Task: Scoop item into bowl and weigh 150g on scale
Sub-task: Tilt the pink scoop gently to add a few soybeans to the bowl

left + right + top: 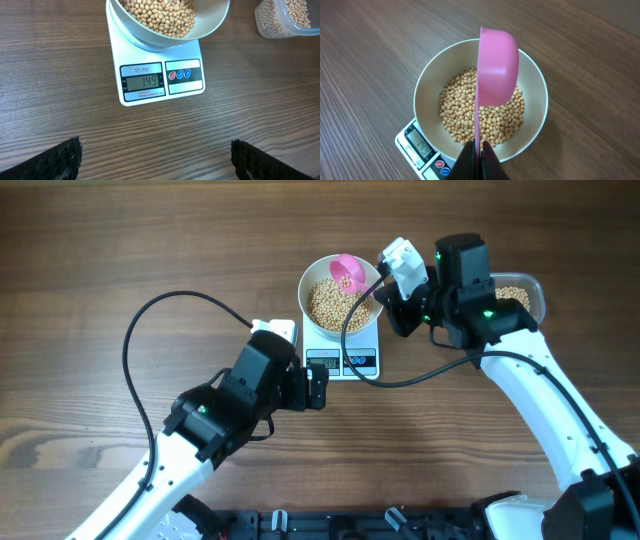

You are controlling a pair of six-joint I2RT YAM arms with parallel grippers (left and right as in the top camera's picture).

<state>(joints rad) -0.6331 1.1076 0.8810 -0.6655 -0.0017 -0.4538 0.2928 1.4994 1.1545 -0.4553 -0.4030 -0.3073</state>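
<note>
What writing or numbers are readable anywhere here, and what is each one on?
"SF-400": printed on the scale.
"149": on the scale's LCD display.
Too small to read: the small print under the display, and the symbols on the three round buttons.

The surface (60,75) is brown wood-grain with a matt, finely streaked finish. The bowl (426,92) looks smooth, faintly glossy white (ceramic or plastic, cannot tell); the scale (185,52) is smooth white plastic. The scoop (497,65) is satin pink plastic, the beans (465,110) matt tan, the tub (295,22) clear plastic.
</note>
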